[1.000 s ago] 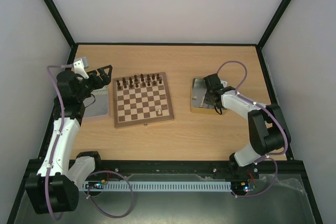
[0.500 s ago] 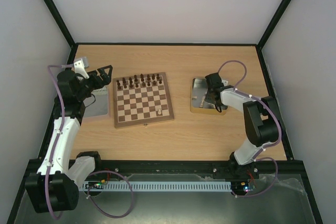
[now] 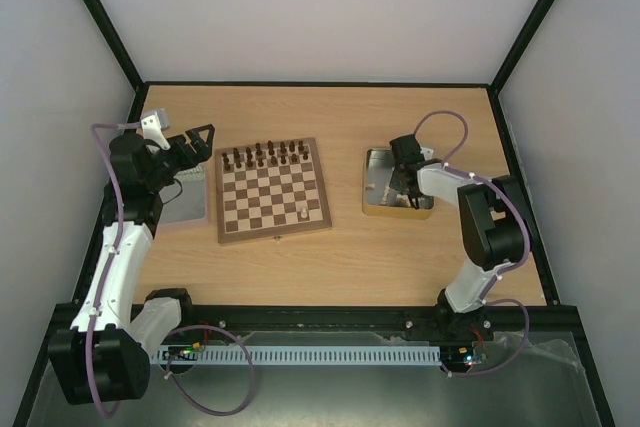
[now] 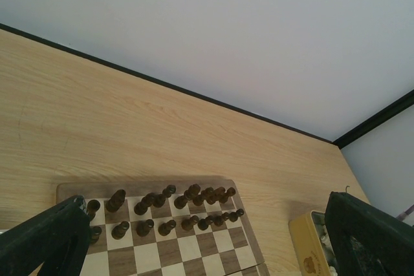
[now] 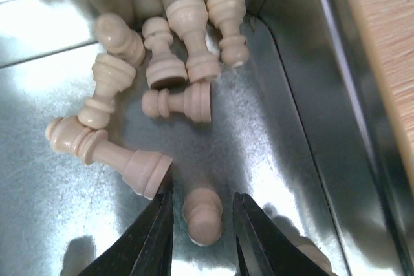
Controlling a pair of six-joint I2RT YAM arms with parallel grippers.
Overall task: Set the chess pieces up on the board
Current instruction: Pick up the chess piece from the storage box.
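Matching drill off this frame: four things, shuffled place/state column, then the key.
Things:
1. left hand
2. right hand
3. dark pieces
4. lone cream piece

Place or state:
A. standing on the near right part of the board
B. open, raised just left of the board
C. in two rows along the board's far edge
D. down in the tin, jaws either side of a loose piece

Pairs: 1-B, 2-D, 3-C, 4-A
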